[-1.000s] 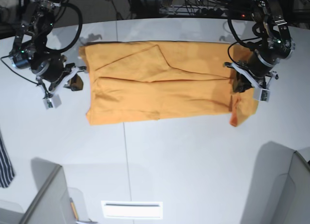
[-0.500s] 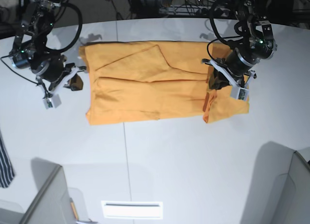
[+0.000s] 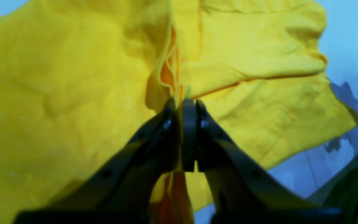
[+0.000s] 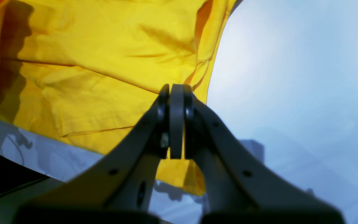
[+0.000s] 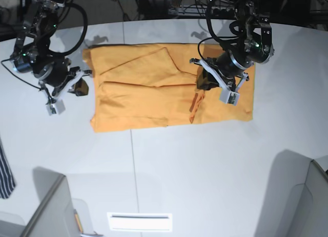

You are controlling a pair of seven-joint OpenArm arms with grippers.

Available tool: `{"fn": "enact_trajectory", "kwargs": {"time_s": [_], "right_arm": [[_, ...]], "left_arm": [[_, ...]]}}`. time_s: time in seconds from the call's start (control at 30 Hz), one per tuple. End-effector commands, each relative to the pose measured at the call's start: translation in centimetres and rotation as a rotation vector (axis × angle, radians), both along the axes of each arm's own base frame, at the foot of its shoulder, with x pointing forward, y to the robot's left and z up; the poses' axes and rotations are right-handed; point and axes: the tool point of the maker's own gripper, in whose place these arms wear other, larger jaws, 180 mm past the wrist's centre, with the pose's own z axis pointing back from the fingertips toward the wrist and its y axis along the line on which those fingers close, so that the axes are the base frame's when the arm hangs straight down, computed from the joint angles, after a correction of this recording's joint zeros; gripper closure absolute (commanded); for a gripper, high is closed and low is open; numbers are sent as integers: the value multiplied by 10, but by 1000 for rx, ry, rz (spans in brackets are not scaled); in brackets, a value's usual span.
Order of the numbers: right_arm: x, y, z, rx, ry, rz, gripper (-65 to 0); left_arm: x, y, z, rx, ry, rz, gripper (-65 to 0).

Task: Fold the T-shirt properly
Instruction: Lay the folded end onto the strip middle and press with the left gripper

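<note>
Fabric fills the middle of the white table (image 5: pixel 205 170): the plain orange-yellow cotton T-shirt (image 5: pixel 138 96) lies there as a long band running left to right, with a narrow strip of dark striped cloth (image 5: pixel 5 170) well apart at the far left edge of the base view. At the shirt's left end we see the right gripper (image 5: pixel 77 86) hanging just beside the edge; its wrist view shows the tips (image 4: pixel 176 93) pressed together with no cloth visibly between them, so we judge it closed and empty. Going right, the left gripper (image 5: pixel 205 83) is clamped on a bunched fold of the hem (image 3: pixel 169 74). Over the last second it has carried that right end from the far right of the band in over the shirt's body, so the crosswise fold is well under way; we judge laying it flat and letting go comes next
</note>
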Motion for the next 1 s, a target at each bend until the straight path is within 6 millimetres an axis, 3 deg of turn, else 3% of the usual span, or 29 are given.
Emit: {"fn": "enact_trajectory", "kwargs": {"time_s": [0.0, 0.5, 0.97], "right_arm": [[8, -2, 11, -1, -46, 0, 0], [7, 4, 10, 18, -43, -2, 0], [9, 4, 11, 20, -47, -5, 0]], "left_arm": [[7, -4, 11, -18, -47, -8, 0], [19, -14, 19, -50, -69, 3, 0], [17, -14, 18, -48, -63, 2, 0]]}}
